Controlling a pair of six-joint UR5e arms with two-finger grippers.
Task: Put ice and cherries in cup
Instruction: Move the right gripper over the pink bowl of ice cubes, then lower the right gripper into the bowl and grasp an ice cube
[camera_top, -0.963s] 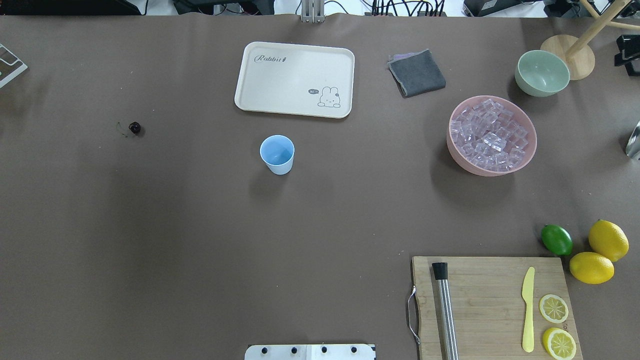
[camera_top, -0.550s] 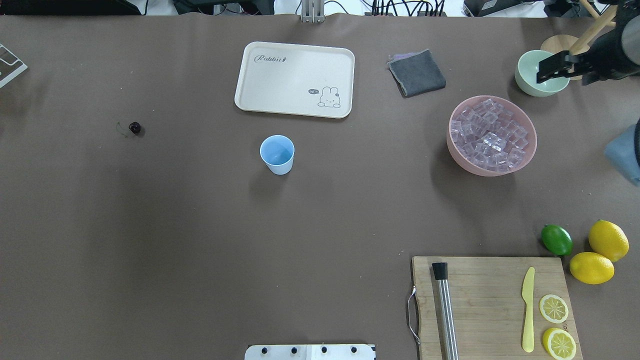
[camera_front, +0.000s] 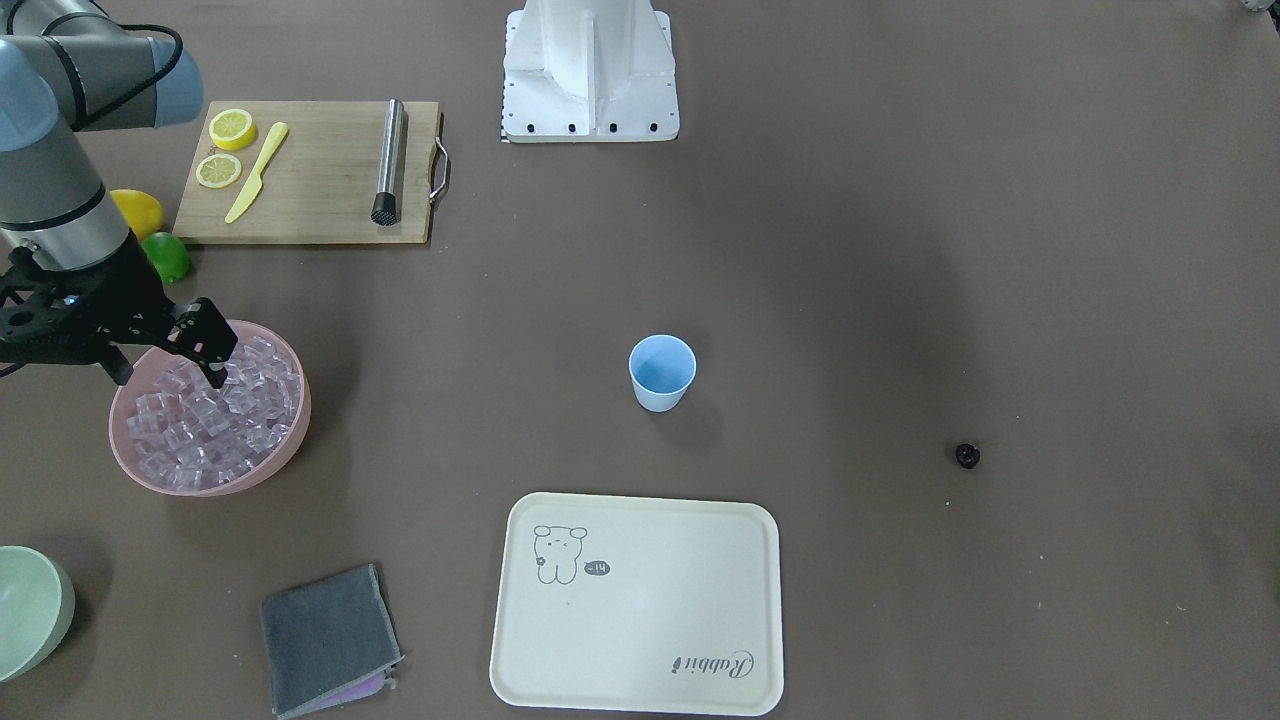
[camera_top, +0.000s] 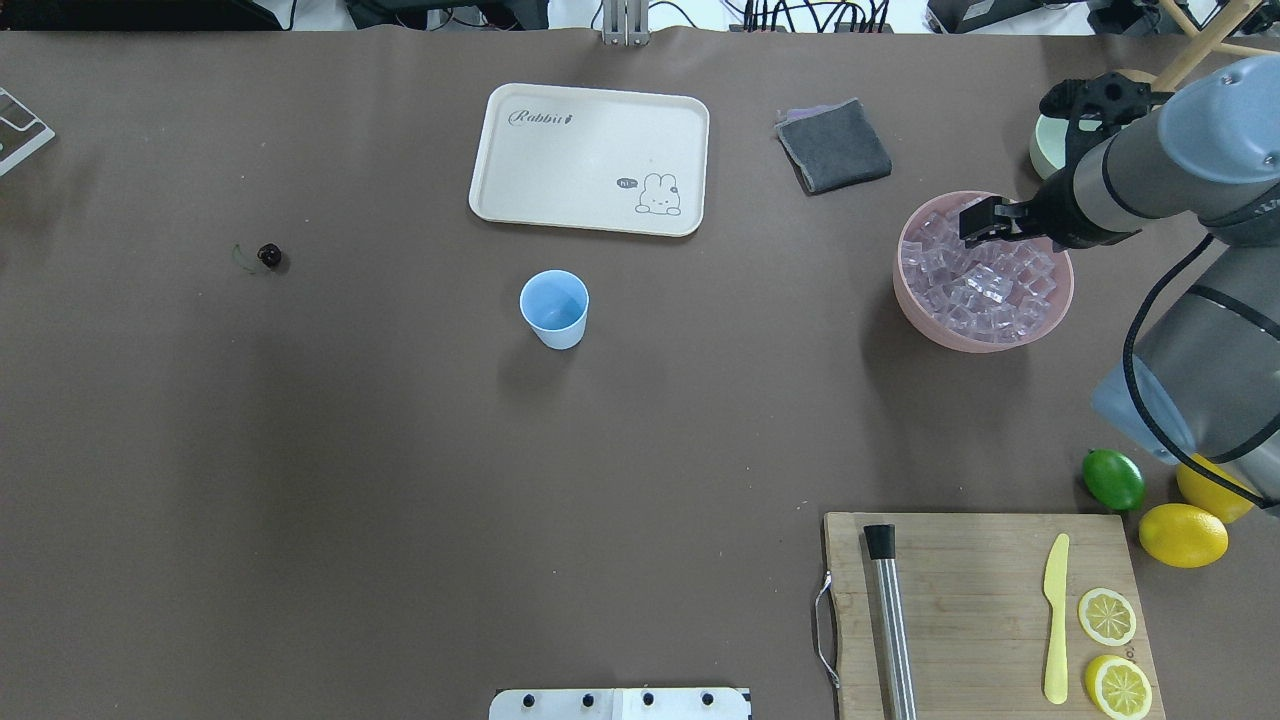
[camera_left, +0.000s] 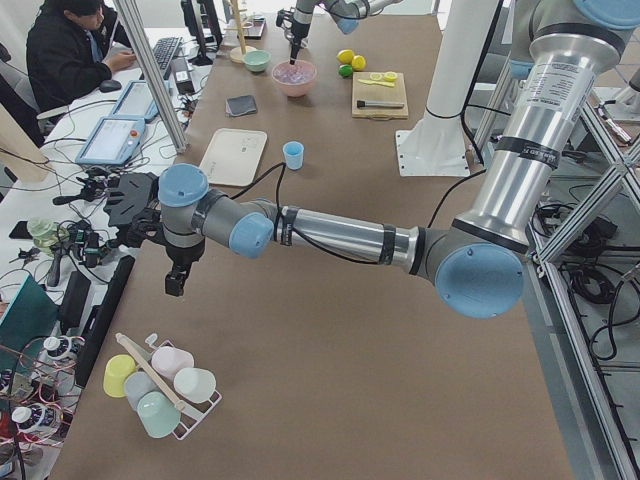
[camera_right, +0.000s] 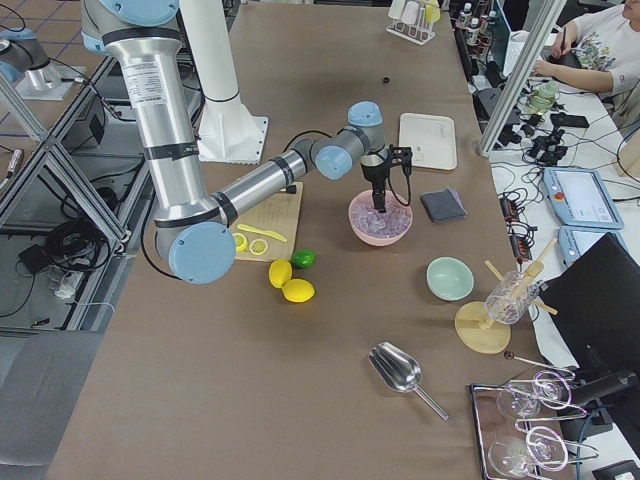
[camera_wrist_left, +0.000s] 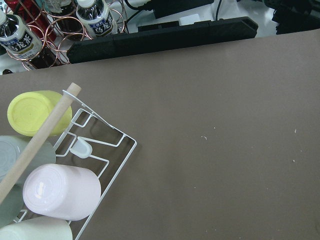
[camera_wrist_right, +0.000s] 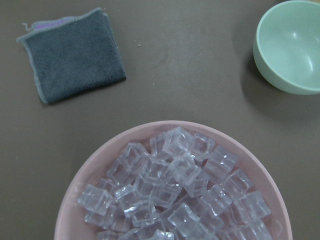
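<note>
The light blue cup (camera_top: 554, 308) stands upright and empty mid-table; it also shows in the front view (camera_front: 661, 372). The dark cherry (camera_top: 269, 256) lies alone far to the cup's left, but to its right in the front view (camera_front: 967, 456). The ice (camera_top: 985, 280) fills the pink bowl (camera_top: 908, 292). My right gripper (camera_top: 990, 225) hangs open and empty just above the ice at the bowl's far side, seen in the front view (camera_front: 165, 358). The right wrist view looks down on the ice (camera_wrist_right: 175, 195). My left gripper (camera_left: 175, 280) is far off at the table's left end; it is empty, but I cannot tell whether it is open.
A cream tray (camera_top: 590, 158) lies behind the cup, with a grey cloth (camera_top: 833, 145) to its right. A pale green bowl (camera_front: 30, 610) stands beyond the pink bowl. A cutting board (camera_top: 980, 600), a lime (camera_top: 1113, 479) and lemons are front right. A rack of cups (camera_wrist_left: 60, 190) lies under my left wrist.
My right arm has come in from the right edge, passed over the pale green bowl and now hangs over the pink bowl of ice. Cup and cherry have not moved.
</note>
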